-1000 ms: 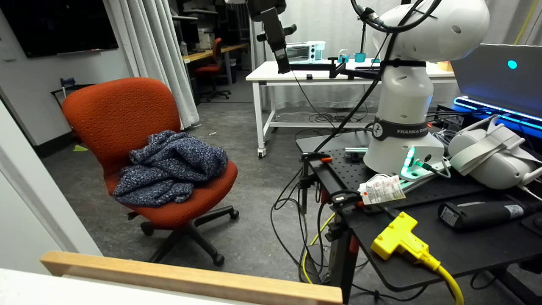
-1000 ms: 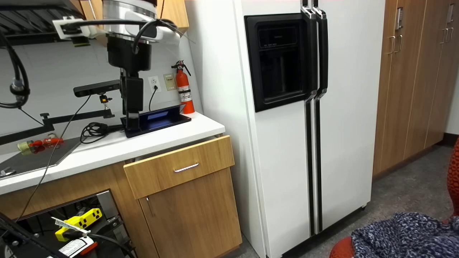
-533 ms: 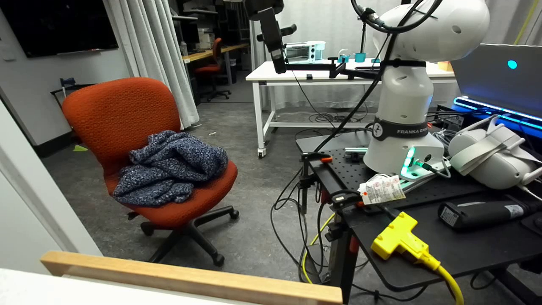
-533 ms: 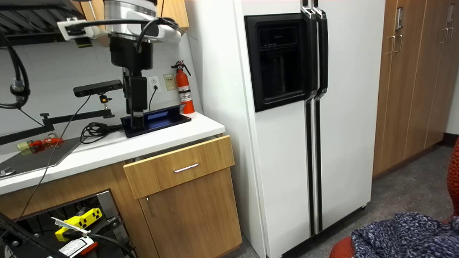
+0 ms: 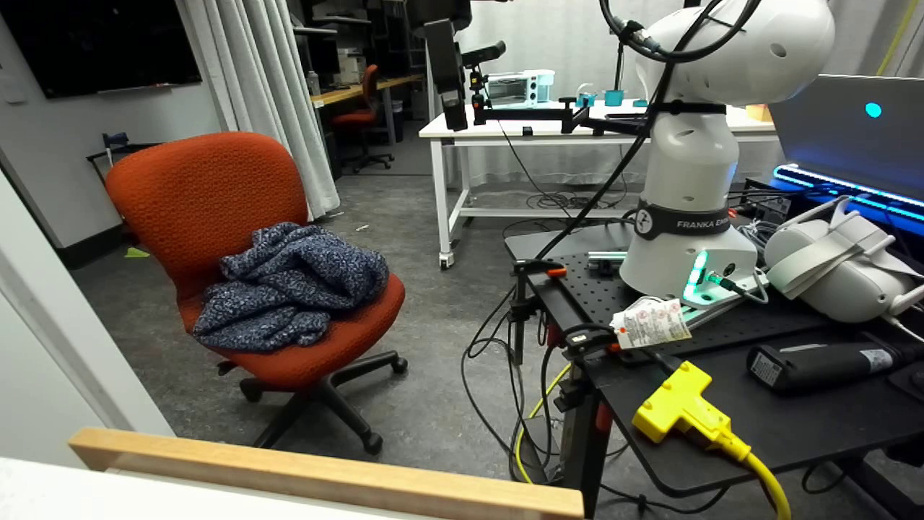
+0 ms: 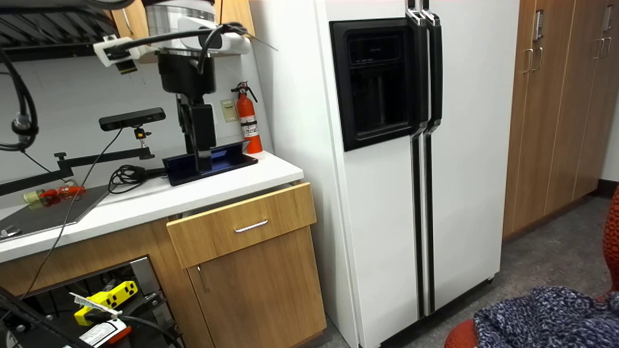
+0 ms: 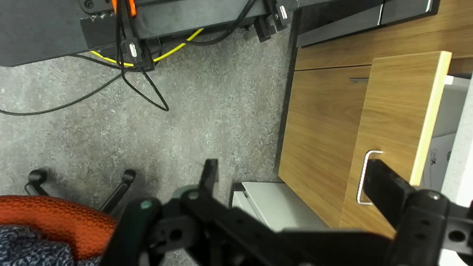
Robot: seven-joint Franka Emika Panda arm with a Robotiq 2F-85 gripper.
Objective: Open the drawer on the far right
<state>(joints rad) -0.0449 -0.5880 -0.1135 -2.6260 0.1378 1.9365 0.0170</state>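
The drawer [image 6: 242, 224] has a light wood front with a silver bar handle [image 6: 251, 226] and stands partly pulled out under the white counter. Its wooden top rim also shows in an exterior view [image 5: 325, 473]. In the wrist view, the drawer front [image 7: 399, 103] is at the right, with grey inner space behind it. My gripper [image 6: 204, 166] points down and appears higher than the drawer front; it also shows in an exterior view [image 5: 453, 119]. In the wrist view, the gripper [image 7: 293, 166] has its fingers wide apart with nothing between them. One finger overlaps the view of the handle [image 7: 364, 177].
A dark laptop-like device [image 6: 227, 162] and a fire extinguisher [image 6: 249, 123] are on the counter [image 6: 280, 166]. A white fridge [image 6: 464, 169] stands right beside the drawer. A camera on an arm [image 6: 131, 119] is near the gripper. An orange chair [image 5: 209, 195] holds a dark blanket.
My gripper has moved right and tilted slightly in the exterior view facing the drawer front, and left in the view with the chair's back. The drawer has not visibly moved.
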